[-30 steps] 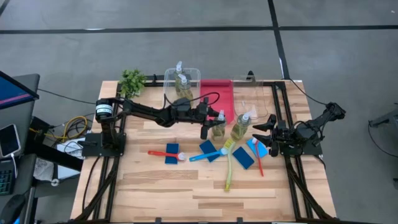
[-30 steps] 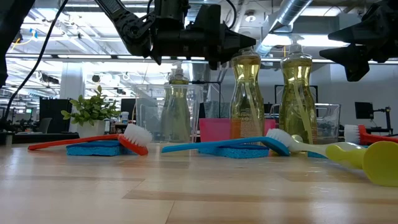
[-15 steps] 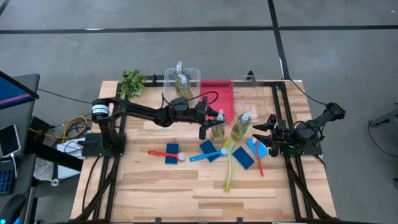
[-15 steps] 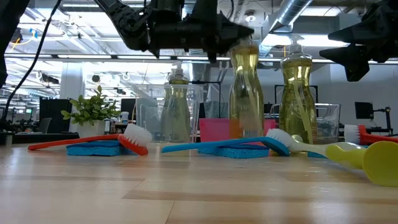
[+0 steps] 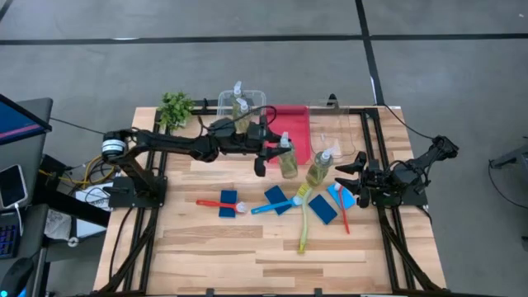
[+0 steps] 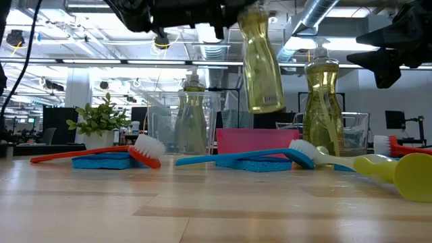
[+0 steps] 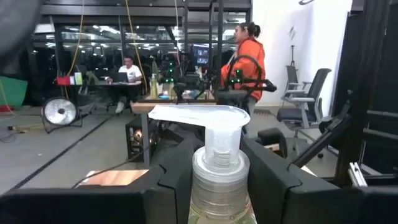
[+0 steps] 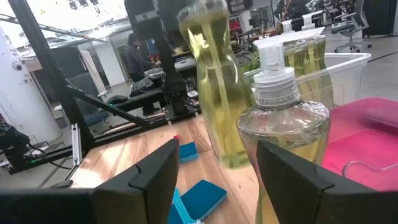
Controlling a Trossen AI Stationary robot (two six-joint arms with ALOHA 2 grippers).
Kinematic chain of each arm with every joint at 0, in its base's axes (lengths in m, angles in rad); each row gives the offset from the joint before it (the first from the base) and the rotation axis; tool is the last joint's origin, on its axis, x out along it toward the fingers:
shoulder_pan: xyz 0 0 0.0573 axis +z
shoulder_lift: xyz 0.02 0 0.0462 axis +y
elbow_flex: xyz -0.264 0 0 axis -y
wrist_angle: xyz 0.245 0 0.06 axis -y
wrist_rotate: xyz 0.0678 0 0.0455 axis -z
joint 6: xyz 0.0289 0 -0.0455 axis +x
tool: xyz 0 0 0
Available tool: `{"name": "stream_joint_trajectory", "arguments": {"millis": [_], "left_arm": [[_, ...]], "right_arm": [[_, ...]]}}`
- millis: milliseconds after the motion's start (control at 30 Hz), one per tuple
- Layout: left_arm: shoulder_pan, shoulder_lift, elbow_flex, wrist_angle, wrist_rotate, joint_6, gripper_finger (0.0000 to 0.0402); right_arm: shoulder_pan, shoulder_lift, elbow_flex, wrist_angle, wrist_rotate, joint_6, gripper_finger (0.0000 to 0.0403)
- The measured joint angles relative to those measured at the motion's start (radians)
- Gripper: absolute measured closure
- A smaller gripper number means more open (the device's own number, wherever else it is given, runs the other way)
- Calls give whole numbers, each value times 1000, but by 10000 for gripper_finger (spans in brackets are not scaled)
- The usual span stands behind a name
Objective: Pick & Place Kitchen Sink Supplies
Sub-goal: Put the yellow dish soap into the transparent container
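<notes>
My left gripper (image 5: 276, 153) reaches out over the middle of the table, shut on a clear pump bottle of yellow-green soap (image 5: 289, 165), which hangs tilted in the air (image 6: 260, 64). A second soap bottle (image 5: 320, 167) stands on its base on the table. Two more stand in a clear tub (image 5: 242, 106) at the back. Blue sponges (image 5: 228, 204) (image 5: 323, 208) lie flat on the wood, with red (image 5: 216, 203), blue (image 5: 272, 205) and yellow-green (image 5: 303, 223) brushes among them. My right gripper (image 5: 353, 169) waits open at the table's right side. My left gripper pinches the bottle's neck (image 7: 214, 167) between its two fingers (image 7: 171, 180), just below the white pump head (image 7: 202, 115). The fingers lie about level and come from the table's left. The bottle hangs below them, tilted and lifted clear of the table.
A red tray (image 5: 290, 128) lies at the back centre, and a second clear tub (image 5: 340, 124) stands to its right. A small green plant (image 5: 175, 107) is at the far left corner. People sit and stand in the room beyond the table.
My left gripper has risen and drawn back a little toward the table's far left, taking the soap bottle with it. The bottle stood upright on the table beside the other one. It is now lifted clear and has tipped out of upright.
</notes>
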Motion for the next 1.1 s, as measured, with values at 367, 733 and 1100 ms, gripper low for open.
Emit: {"name": "stream_joint_trajectory", "arguments": {"millis": [367, 733, 1100], "left_arm": [[45, -182, 0, -84, -3, 1, 286], [152, -361, -46, -173, -11, 4, 285], [270, -535, -94, -319, -99, 33, 285]], "right_arm": [[0, 0, 0, 0, 0, 0, 194], [0, 0, 0, 0, 0, 0, 194], [0, 0, 0, -1, 0, 0, 194]]}}
